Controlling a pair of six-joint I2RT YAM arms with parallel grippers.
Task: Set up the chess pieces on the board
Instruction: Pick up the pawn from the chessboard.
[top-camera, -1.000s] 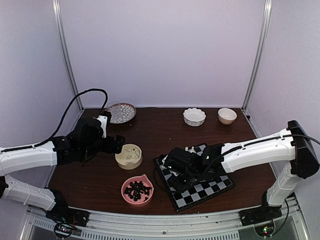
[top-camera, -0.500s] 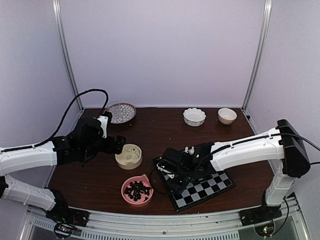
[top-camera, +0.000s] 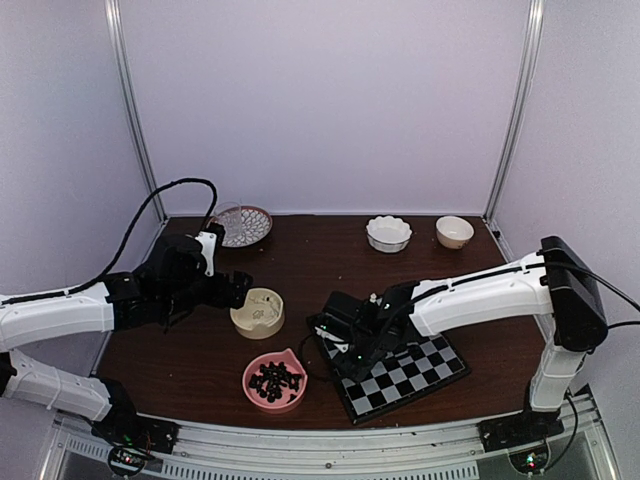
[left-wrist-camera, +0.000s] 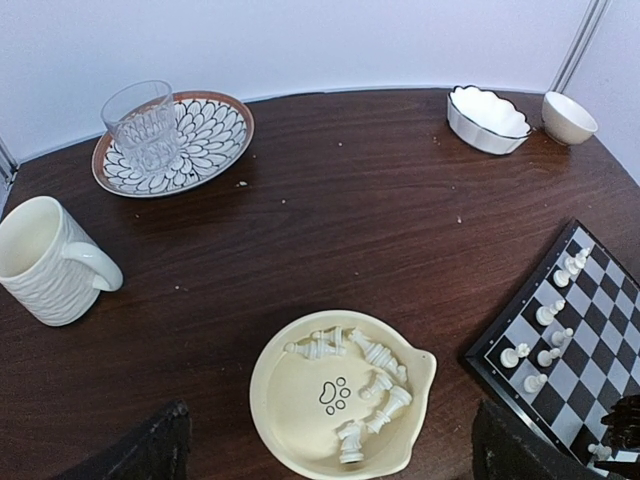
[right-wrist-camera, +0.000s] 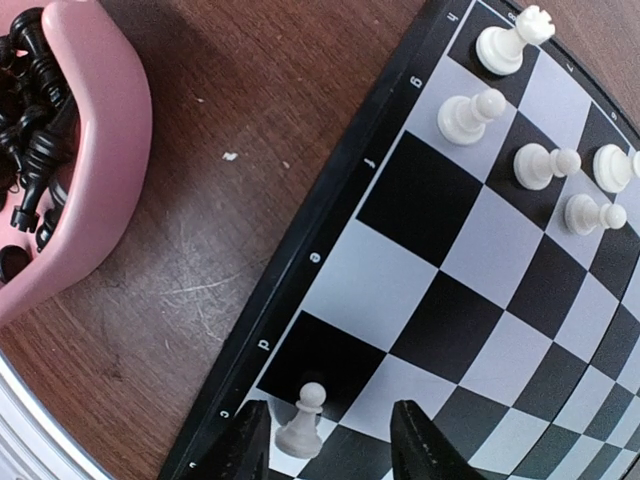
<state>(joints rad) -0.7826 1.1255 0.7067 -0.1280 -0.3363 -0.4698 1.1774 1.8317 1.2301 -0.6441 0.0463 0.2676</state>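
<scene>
- Small pale letters are seen printed along the dark border of the board (right-wrist-camera: 342, 212); c, d, e, f, g and h can be read in a row.
- A black paw-print mark (left-wrist-camera: 335, 394) is shown on the floor of the cream bowl (left-wrist-camera: 290, 410).

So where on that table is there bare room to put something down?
Bare wood lies between the patterned plate, the scalloped bowl and the cream bowl. It is crowded where cream bowl, pink bowl and chessboard sit close.

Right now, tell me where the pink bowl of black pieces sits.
In the top view, the pink bowl sits toward the near edge, left of the board and just in front of the cream bowl.
</scene>
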